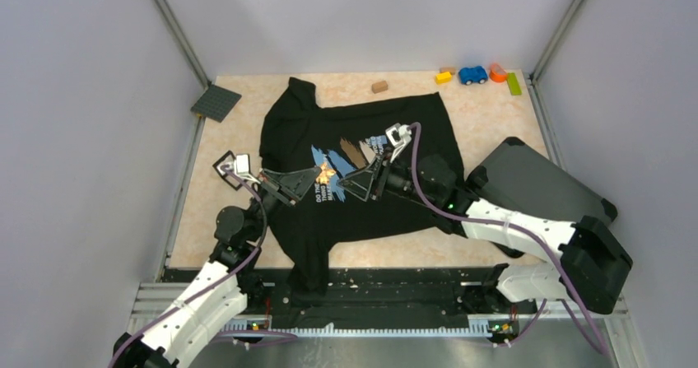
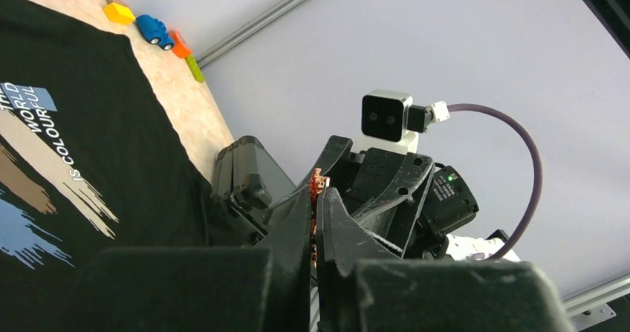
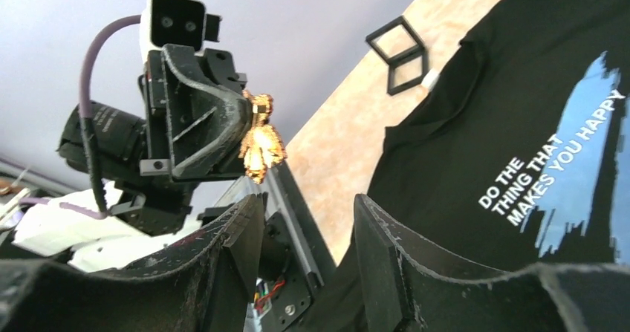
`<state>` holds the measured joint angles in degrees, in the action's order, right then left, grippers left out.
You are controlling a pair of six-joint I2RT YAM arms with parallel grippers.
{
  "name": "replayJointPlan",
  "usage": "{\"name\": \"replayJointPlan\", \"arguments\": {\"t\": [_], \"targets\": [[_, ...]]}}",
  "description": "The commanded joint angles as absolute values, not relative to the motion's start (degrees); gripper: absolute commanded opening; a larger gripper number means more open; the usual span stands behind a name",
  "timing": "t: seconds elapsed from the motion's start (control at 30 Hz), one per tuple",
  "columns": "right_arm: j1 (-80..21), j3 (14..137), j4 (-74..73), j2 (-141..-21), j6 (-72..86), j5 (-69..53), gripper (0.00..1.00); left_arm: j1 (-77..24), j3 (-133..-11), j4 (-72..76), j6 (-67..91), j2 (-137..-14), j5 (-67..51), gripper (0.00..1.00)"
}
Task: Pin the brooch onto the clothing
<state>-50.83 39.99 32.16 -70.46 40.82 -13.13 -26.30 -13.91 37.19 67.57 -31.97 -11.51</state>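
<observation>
The left gripper point(image 2: 317, 198) is pinched tight on the brooch point(image 3: 260, 142), a tiny orange flower. It holds it up over the print in the middle of the shirt point(image 1: 362, 211). The right gripper point(image 3: 308, 206) faces it from 3 o'clock, its fingers apart with nothing between them (the brooch sits just past their tips). A grey case point(image 1: 535, 183) lies at the shirt's 3 o'clock.

The right gripper point(image 3: 308, 206), 2 fingers point(image 3: 238, 243) apart, faces the left gripper point(image 3: 241, 128), which is pinching the brooch point(image 3: 260, 145).
</observation>
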Motion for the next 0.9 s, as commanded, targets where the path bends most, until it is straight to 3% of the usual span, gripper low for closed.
{"name": "replayJointPlan", "arguments": {"t": [0.0, 0.53, 0.87], "targets": [[-50.5, 44.1, 39.0, -71.5, 44.5, -17.7, 0.49, -26.4, -12.4, 42.5, 67.7, -31.0, -11.6, 0.0], [-50.4, 48.7, 33.0, -74.6, 39.4, -15.2, 0.44, -26.4, -11.1, 44.7, 68.6, -31.3, -11.1, 0.0], [-50.5, 49.9, 33.7, -77.3, 38.0, -16.6, 0.34, -26.4, -11.4, 44.5, 68.2, -31.5, -11.2, 0.0]]}}
